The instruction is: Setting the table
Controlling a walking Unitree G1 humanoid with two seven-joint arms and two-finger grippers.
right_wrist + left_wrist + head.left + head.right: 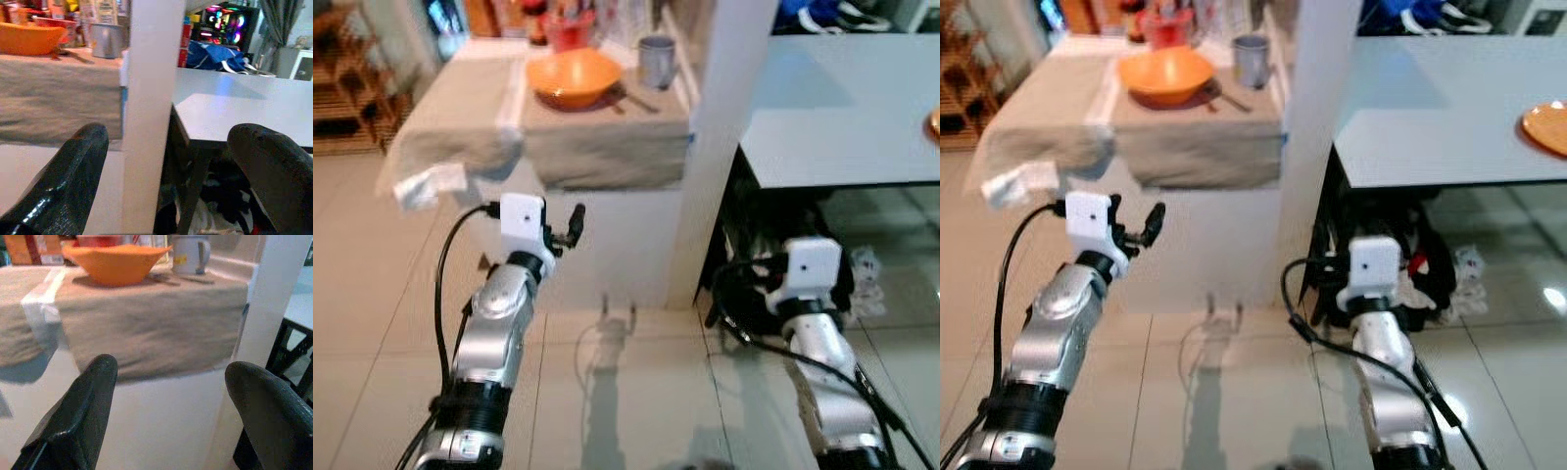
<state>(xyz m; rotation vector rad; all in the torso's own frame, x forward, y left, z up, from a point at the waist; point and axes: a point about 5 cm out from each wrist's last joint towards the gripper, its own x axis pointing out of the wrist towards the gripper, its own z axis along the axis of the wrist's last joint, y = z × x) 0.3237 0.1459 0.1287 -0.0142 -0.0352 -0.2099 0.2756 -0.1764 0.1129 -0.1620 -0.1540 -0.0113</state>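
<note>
An orange bowl (574,76) sits on a beige cloth over a white counter (607,245). To its right are a grey metal mug (656,61) and a utensil (636,98) lying between them. An orange plate (1547,127) rests at the right edge of the grey table (842,127). My left gripper (168,396) is open and empty, raised in front of the counter below the bowl. My right gripper (166,166) is open and empty too, held low before the white pillar (724,147) and the table's near corner.
The cloth's loose end (431,181) hangs off the counter's left corner. A wooden shelf (342,88) stands far left. Black table legs and clutter (1410,264) fill the space under the table. A blue bag (215,55) lies at the table's back. The floor is glossy tile.
</note>
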